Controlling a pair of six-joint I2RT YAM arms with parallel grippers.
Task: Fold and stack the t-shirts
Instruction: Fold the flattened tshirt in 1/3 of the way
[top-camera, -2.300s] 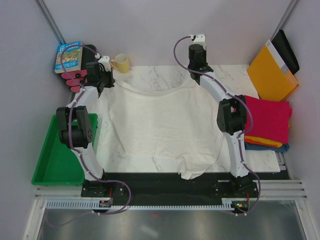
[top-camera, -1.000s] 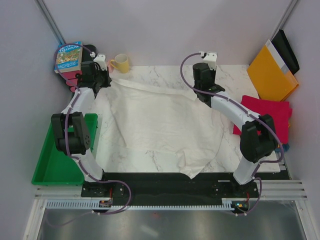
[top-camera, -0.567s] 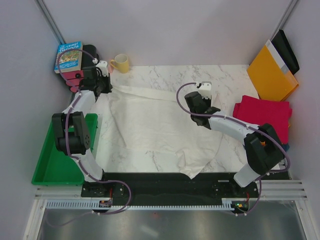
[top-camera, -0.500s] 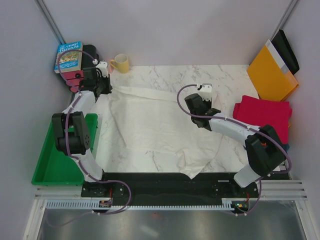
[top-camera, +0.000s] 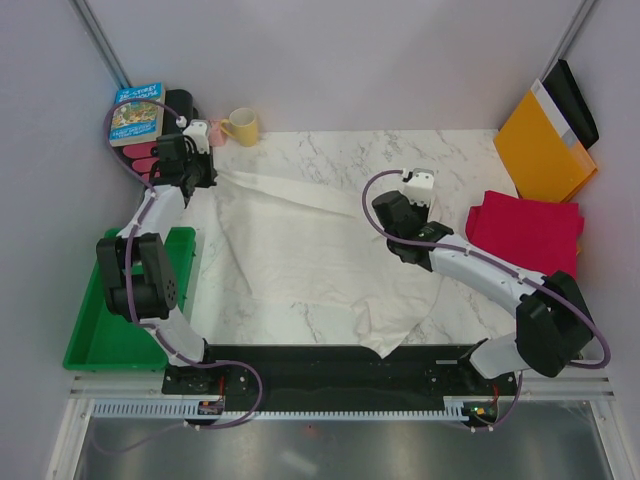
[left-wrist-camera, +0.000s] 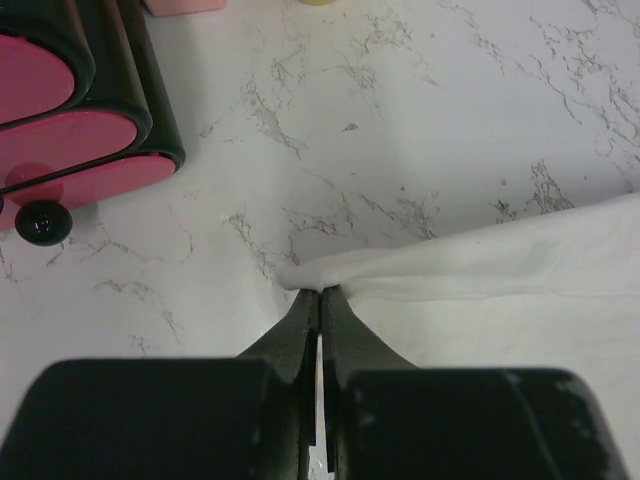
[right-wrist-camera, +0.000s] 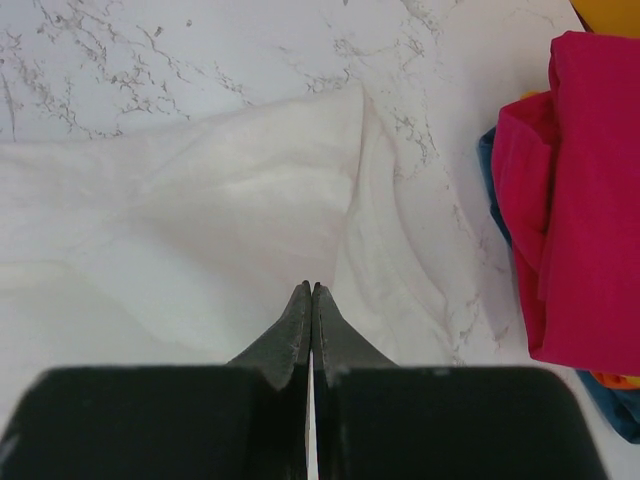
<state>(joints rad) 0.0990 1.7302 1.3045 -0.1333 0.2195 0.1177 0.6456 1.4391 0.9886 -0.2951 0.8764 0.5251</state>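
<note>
The large white t-shirt (top-camera: 300, 260) lies wrinkled across the marbled table. My left gripper (top-camera: 203, 180) is shut on its far left corner, pinched at the fingertips in the left wrist view (left-wrist-camera: 320, 290). My right gripper (top-camera: 388, 222) is shut low over the shirt's right part; a cloth edge runs up to its closed tips (right-wrist-camera: 311, 287), and the far edge is drawn slanting toward it. The white t-shirt (right-wrist-camera: 230, 200) covers only part of the right wrist view. A folded crimson red t-shirt (top-camera: 525, 235) tops the stack at the right, with orange (right-wrist-camera: 615, 380) and dark blue (right-wrist-camera: 620, 412) shirts beneath.
A green bin (top-camera: 110, 320) sits off the left edge. A yellow mug (top-camera: 240, 126), a book (top-camera: 137, 113) and pink-and-black discs (left-wrist-camera: 70, 130) crowd the far left corner. An orange-yellow envelope (top-camera: 545, 145) leans at the far right.
My right gripper has moved from the far edge toward the table's middle, drawing the shirt's far right corner with it. The left gripper has stayed at the far left corner.
</note>
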